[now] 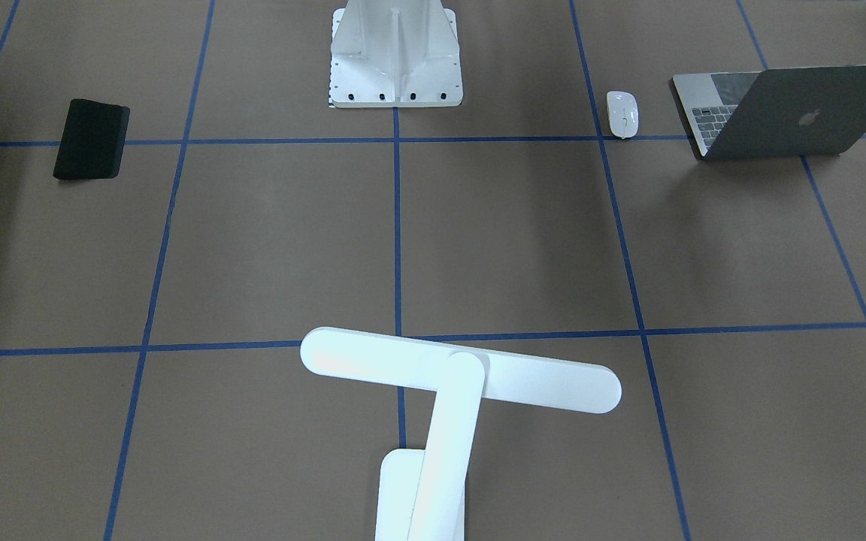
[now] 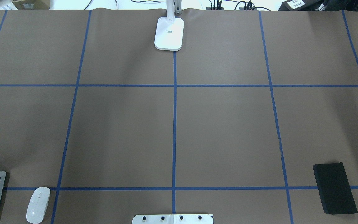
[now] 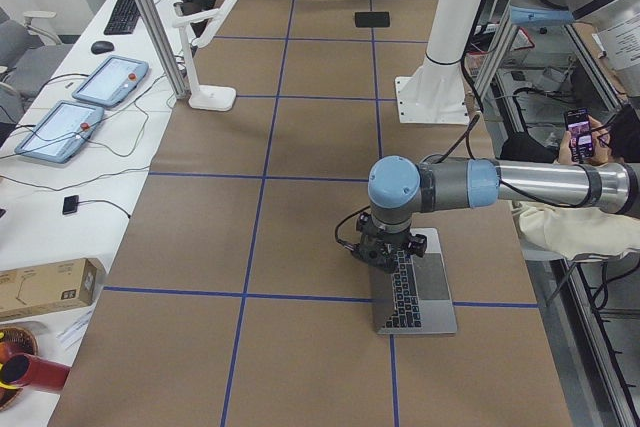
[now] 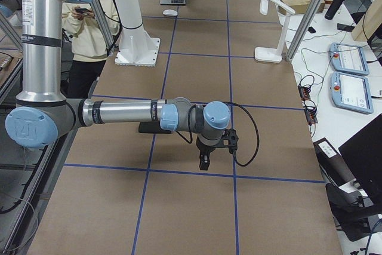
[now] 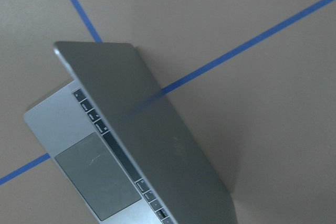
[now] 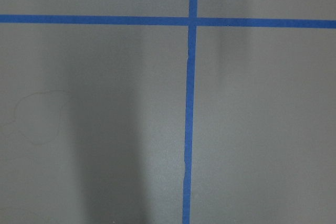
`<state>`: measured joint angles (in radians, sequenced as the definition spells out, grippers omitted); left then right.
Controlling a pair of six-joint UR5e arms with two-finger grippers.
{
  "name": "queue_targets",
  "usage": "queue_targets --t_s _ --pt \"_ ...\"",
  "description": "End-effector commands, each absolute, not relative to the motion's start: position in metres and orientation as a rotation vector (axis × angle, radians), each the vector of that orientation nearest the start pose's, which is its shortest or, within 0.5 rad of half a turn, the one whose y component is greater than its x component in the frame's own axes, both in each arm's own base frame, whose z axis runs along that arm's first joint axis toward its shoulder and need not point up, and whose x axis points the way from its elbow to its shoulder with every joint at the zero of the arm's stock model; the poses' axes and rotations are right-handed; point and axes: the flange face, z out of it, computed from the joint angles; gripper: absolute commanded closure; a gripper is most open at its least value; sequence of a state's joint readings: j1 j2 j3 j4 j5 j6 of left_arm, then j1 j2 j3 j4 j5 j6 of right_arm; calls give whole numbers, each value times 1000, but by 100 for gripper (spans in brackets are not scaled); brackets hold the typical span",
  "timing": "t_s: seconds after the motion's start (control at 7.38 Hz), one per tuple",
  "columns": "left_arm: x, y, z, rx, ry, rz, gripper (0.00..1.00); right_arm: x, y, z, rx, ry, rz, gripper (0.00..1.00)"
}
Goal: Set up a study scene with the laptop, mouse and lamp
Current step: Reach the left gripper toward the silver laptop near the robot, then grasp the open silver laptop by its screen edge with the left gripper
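The space-grey laptop (image 1: 786, 113) lies at the table's left end, its lid part-way up with the logo showing; the left wrist view (image 5: 157, 145) looks down on the lid and trackpad. My left gripper (image 3: 392, 252) hangs over the laptop. Only dark bits of it show at the lid's corner in the front view, but it is open. The white mouse (image 1: 622, 114) lies beside the laptop. The white lamp (image 1: 463, 372) stands at the far middle edge. My right gripper (image 4: 205, 160) hangs over bare table; it is open.
A black mouse pad (image 2: 334, 188) lies on the robot's right side, near its edge. The white bolted pedestal (image 1: 395, 56) stands at the robot's side in the middle. Blue tape lines grid the brown table (image 2: 222, 130). Operator desks and tablets (image 3: 110, 82) lie beyond the far edge.
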<state>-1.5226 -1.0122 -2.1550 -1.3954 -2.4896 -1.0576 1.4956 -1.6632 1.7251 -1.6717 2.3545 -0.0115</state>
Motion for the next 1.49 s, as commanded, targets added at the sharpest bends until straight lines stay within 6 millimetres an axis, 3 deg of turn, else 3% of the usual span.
queue_targets --t_s 0.0,0.14,0.41,0.81,0.95,1.08,1.22,1.36 --pt "-41 -256 606 -656 716 -1039 0 29 -453 634 -47 -783 -75 0" --pt "-41 -255 619 -659 711 -1040 0 29 -451 636 -48 -785 -79 0" --pt "-40 -255 628 -673 708 -1042 0 29 -448 644 -32 -785 -84 0" --pt "-40 -253 684 -637 735 -1055 0 30 -445 640 -21 -785 -86 0" --pt "-40 -257 688 -629 741 -1068 0 29 -446 634 -12 -787 -88 0" --pt "-39 -260 688 -638 738 -1089 22 29 -446 633 -10 -787 -89 0" --pt "-39 -273 681 -639 742 -1127 77 29 -446 634 -12 -787 -88 0" --pt "-37 -280 678 -658 756 -1141 100 29 -446 634 -14 -790 -86 0"
